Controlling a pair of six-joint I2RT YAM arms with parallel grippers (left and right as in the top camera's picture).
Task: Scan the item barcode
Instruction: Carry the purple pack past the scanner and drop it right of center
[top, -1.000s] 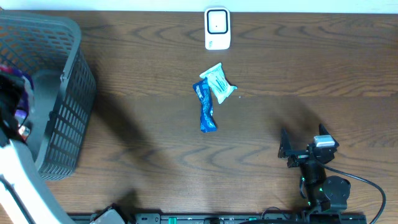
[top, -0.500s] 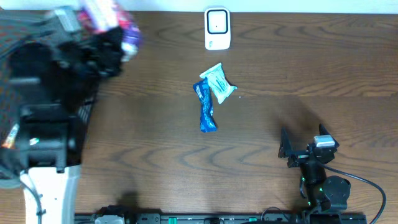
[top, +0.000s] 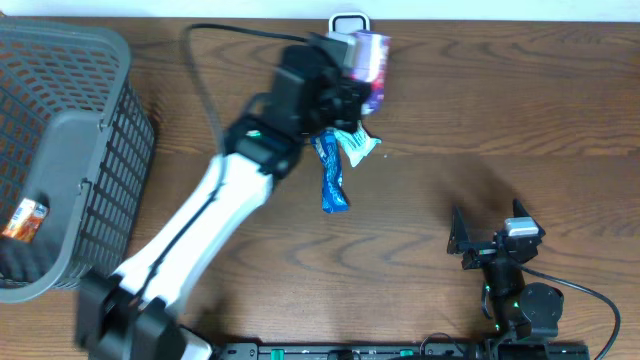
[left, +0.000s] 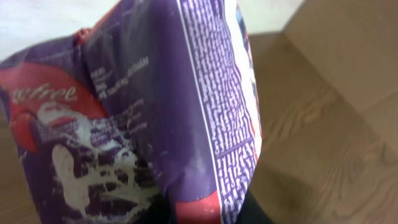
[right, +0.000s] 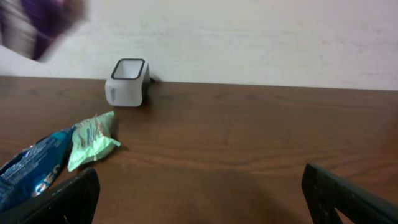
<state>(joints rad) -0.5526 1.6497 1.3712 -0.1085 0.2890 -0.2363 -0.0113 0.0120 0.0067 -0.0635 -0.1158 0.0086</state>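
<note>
The left gripper (top: 350, 62) is clamped nearly closed on one purple Carefree pack (top: 371, 58), holding it in the air just over the single white scanner (top: 347, 20) at the table's far edge. Two wrappers lie touching nearby: a blue packet (top: 331, 172) and a pale green packet (top: 353, 134). One grey basket (top: 100, 180) holds one orange packet (top: 24, 217). The right gripper (top: 488, 232) stands wide open and empty, well apart from everything else.

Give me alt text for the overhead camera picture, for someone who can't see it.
The left arm holds a purple packet close to a white scanner at the far edge of the table. A blue packet and a pale green packet lie just below; a grey basket stands left, and the right gripper sits open at lower right.
</note>
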